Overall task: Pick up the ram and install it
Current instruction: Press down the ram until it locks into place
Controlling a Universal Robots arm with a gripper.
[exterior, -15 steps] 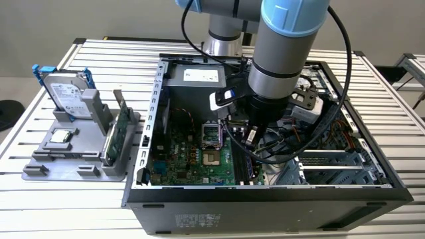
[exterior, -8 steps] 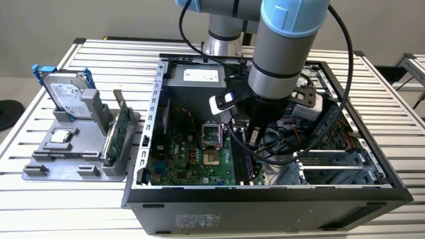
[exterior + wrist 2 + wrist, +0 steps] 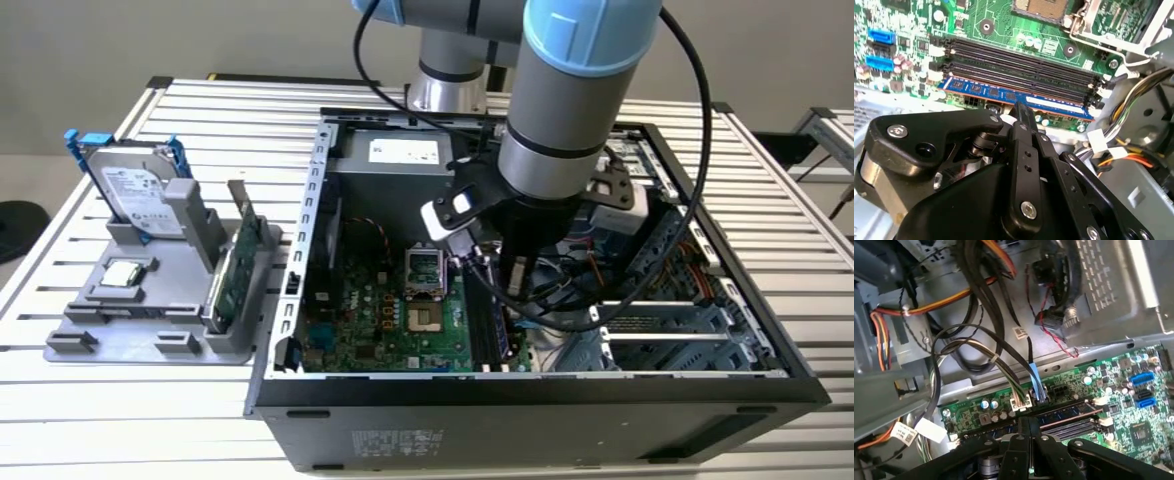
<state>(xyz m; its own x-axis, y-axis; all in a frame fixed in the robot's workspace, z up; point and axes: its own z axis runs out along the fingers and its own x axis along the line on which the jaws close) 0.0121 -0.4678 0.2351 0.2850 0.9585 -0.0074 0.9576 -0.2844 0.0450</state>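
Second wrist view puts the ram [image 3: 1019, 97] along the board's outermost memory slot [image 3: 1024, 82], a long blue-green strip with a pale label, lying level beside three dark slots with white end clips. The gripper [image 3: 1021, 111] stands right over the ram's middle, its black fingers [image 3: 1024, 117] drawn together at the stick's upper edge; whether they pinch the ram or only press on it cannot be told. In the first wrist view the gripper [image 3: 1025, 422] meets the same strip [image 3: 1064, 413] from the other side, with a blue-tipped cable [image 3: 1035, 382] and a bundle of black wires [image 3: 979, 340] plugged in just beside it. The green motherboard [image 3: 914, 50] carries blue connectors [image 3: 880, 36] near one edge and a processor socket [image 3: 1046, 7] beyond the slots. In the exterior view the arm [image 3: 567, 110] reaches down into the open computer case [image 3: 534, 400], which rests on a slatted table [image 3: 120, 410]. Beside the case, toward the exterior view's left, a grey holder [image 3: 134, 310] keeps a silver hard drive [image 3: 134, 190] and a green card [image 3: 230, 285] upright.
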